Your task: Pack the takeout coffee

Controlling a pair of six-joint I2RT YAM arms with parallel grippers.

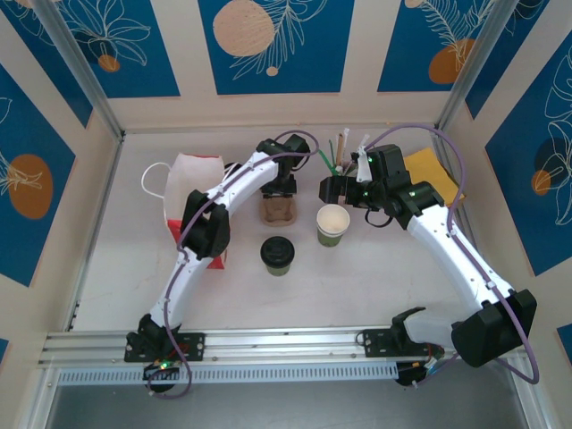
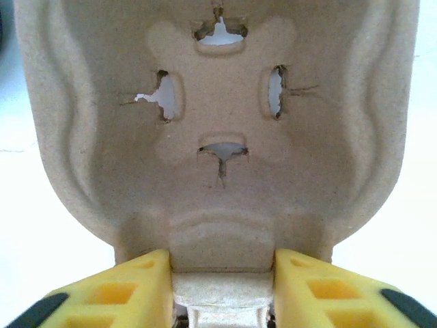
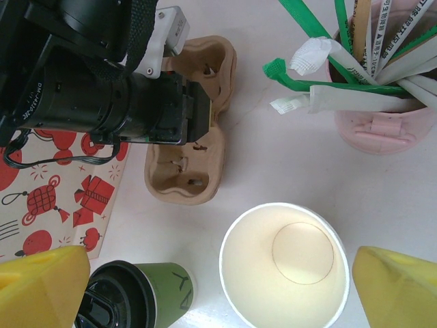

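The takeout coffee (image 1: 278, 254), a green cup with a black lid, stands upright on the white table, clear of both grippers; its lid and side (image 3: 136, 301) are at the lower left of the right wrist view. A brown cardboard cup carrier (image 1: 277, 210) lies just behind it. My left gripper (image 1: 279, 189) is shut on the carrier's middle ridge (image 2: 218, 232), with a yellow finger (image 2: 136, 287) pressed against each side. My right gripper (image 3: 222, 283) hangs wide open over a lidless green cup (image 3: 283, 266) with a white inside (image 1: 332, 223).
A white paper bag with red prints (image 1: 192, 183) lies at the left, under the left arm. A pink holder full of wrapped straws (image 3: 375, 116) stands behind the right gripper. A yellow-brown flat packet (image 1: 431, 170) lies at the back right. Walls close in the table.
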